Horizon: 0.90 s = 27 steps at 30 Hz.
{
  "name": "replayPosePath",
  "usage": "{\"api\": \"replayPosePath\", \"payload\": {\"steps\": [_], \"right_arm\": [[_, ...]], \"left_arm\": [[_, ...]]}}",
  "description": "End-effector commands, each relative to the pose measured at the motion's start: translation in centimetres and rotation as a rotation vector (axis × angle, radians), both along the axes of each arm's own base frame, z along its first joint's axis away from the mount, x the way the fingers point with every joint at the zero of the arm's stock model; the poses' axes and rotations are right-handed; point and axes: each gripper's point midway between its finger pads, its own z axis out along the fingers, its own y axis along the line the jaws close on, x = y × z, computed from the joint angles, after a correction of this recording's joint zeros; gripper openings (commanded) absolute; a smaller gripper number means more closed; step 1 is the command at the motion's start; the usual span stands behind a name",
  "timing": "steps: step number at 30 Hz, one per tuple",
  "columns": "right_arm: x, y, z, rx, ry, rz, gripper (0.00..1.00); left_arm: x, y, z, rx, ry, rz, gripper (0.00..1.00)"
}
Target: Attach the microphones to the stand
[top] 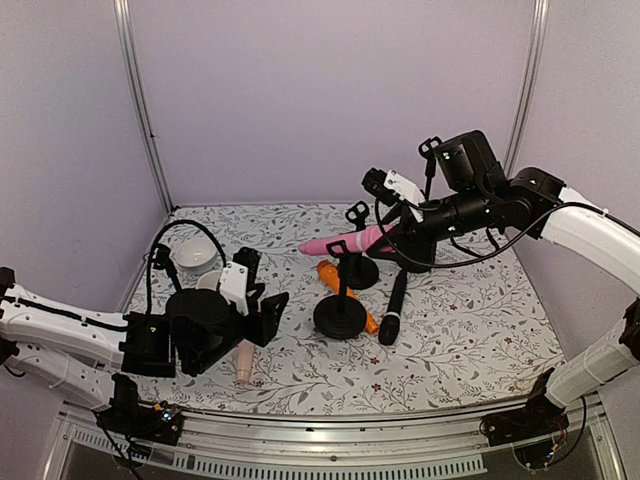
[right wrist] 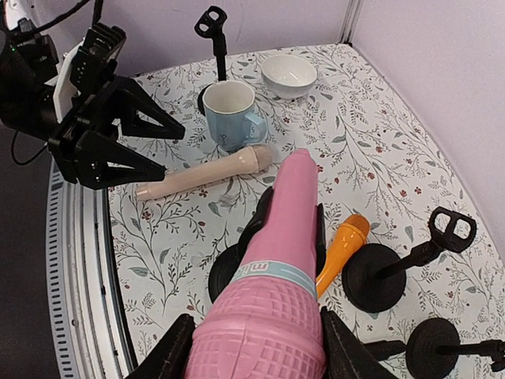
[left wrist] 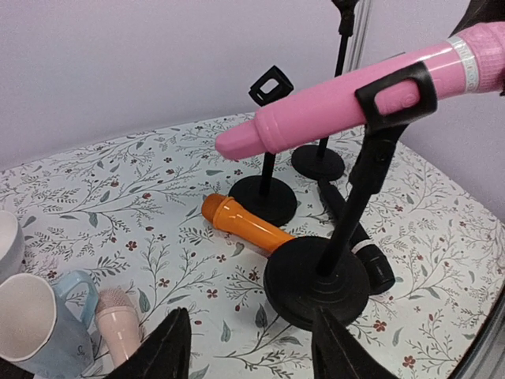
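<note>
Nearest, the left pincer (top: 262, 318) hovers with its fingers apart and empty, close to the pale pink microphone (top: 243, 362) lying on the tabletop (top: 450, 350) by the blue mug (left wrist: 35, 332). It braces nothing.

Further in, the right pincer (top: 395, 235) is clamped on the head of the bright pink microphone (left wrist: 316, 114), whose handle is threaded through the clip (left wrist: 383, 125) of the nearest stand (left wrist: 316, 280).

The risk, as I judge it, is that the overhanging head end could tip the unbraced stand on release. A hard push could also slide the stand into the orange microphone (left wrist: 245, 225) and black microphone (top: 393, 310) just beside its base.
</note>
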Motion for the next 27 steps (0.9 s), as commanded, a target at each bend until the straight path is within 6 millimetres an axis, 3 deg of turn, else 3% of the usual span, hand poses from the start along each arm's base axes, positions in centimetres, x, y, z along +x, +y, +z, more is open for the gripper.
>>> {"api": "replayPosePath", "payload": {"steps": [1,5,9,19,27], "right_arm": [[2.2,-2.9,8.1,0.163,-0.182,-0.077,0.14],[4.3,-6.5,9.3,0.16,-0.232,-0.191,0.13],[6.3,-10.3,9.3,0.129,-0.275,-0.321,0.13],[10.2,-20.1,6.4,0.042,-0.293,-0.632,0.13],[13.5,-26.7,4.5,0.007,-0.311,-0.802,0.11]], "left_arm": [[-0.3,0.4,1.1,-0.03,-0.022,-0.002,0.54],[-0.3,0.6,1.5,-0.035,-0.031,-0.002,0.54],[-0.3,0.5,2.0,-0.033,-0.054,-0.008,0.54],[-0.3,-0.1,3.3,-0.044,-0.1,-0.033,0.55],[-0.4,-0.5,3.3,-0.034,-0.116,-0.056,0.55]]}}
